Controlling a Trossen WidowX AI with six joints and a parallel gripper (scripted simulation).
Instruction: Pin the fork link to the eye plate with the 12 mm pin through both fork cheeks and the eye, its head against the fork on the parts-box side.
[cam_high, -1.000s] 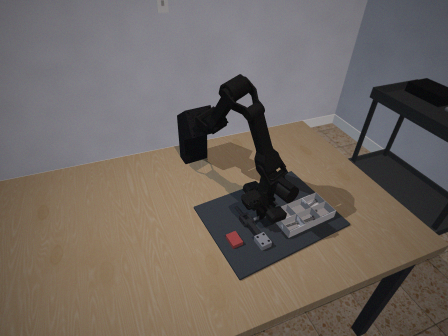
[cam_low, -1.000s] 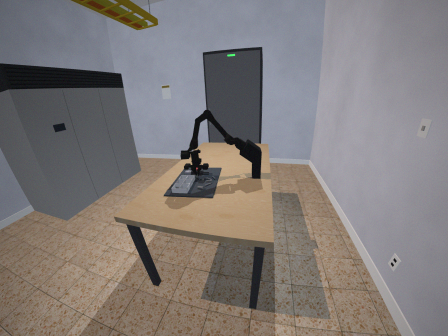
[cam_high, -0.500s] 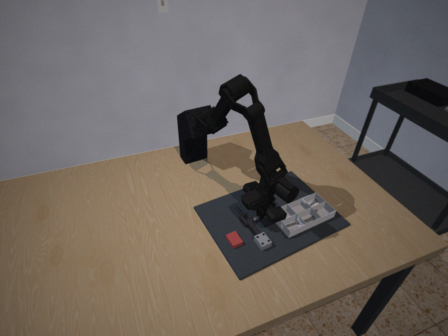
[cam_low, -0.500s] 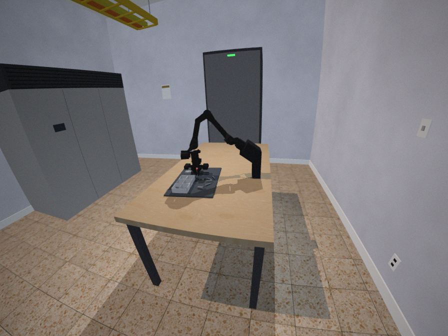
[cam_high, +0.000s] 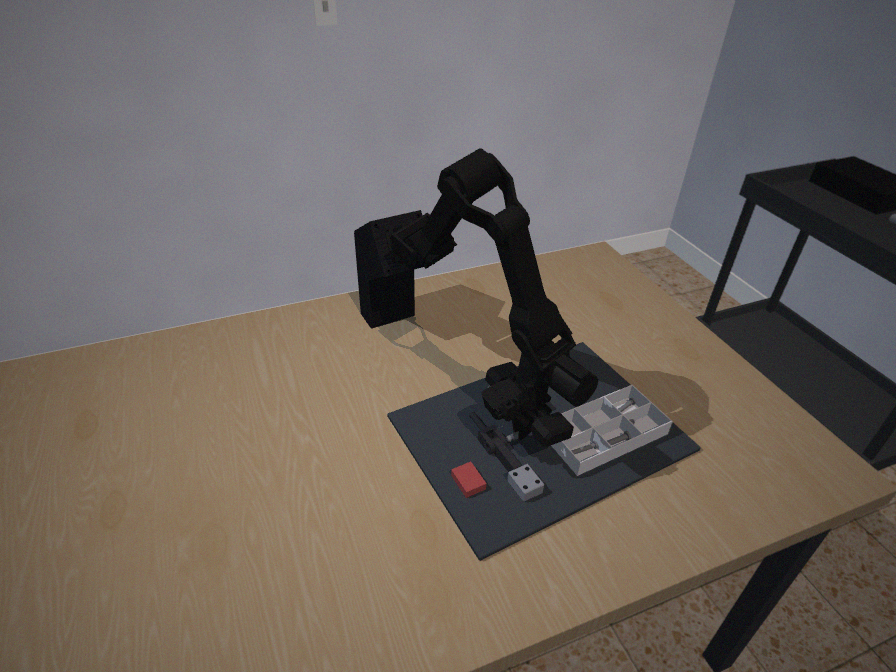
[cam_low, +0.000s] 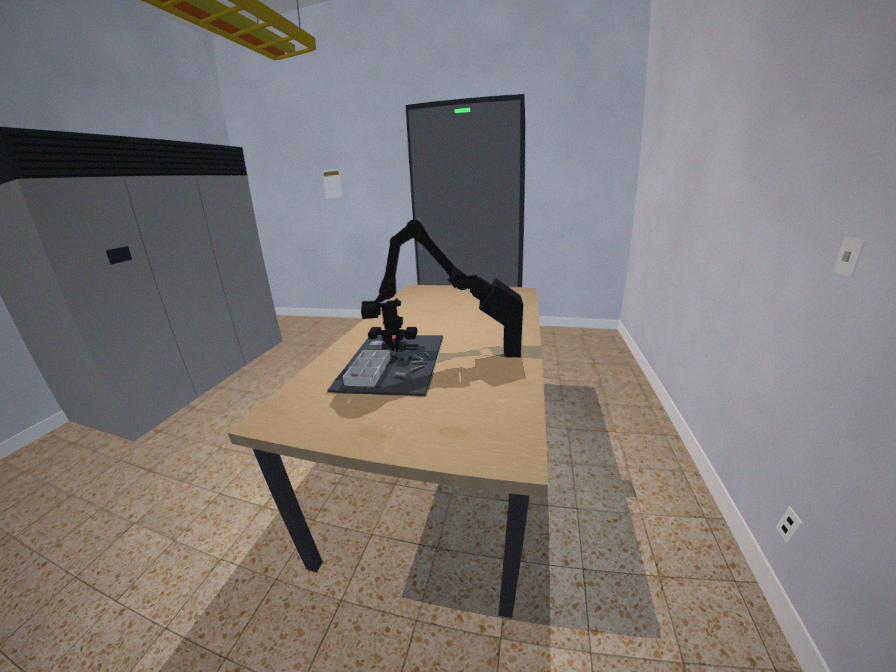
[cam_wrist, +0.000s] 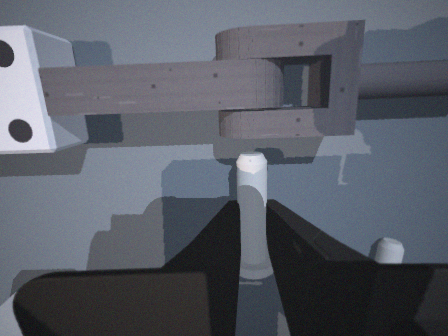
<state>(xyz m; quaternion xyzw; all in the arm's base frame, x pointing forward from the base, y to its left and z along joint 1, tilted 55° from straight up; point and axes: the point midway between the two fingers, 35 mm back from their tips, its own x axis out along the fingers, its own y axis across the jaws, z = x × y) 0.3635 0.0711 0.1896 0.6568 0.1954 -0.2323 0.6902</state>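
In the wrist view my gripper (cam_wrist: 251, 209) is shut on a pale steel pin (cam_wrist: 251, 200). The pin points straight at the near cheek of the grey fork link (cam_wrist: 290, 80), and its tip stands just short of it. The eye plate (cam_wrist: 150, 92) is a long grey bar that sits between the two fork cheeks and runs left to a white block (cam_wrist: 22, 90). In the top view the gripper (cam_high: 517, 426) is low over the dark mat, between the fork link (cam_high: 495, 441) and the parts box (cam_high: 615, 430). The pin's head is hidden behind the fingers.
A white parts box with several compartments holds more pins on the mat's right side. A red block (cam_high: 468, 478) and the white block (cam_high: 526, 482) lie at the mat's front. Another pin tip (cam_wrist: 389, 250) shows at lower right in the wrist view. The arm's black base (cam_high: 383, 267) stands behind.
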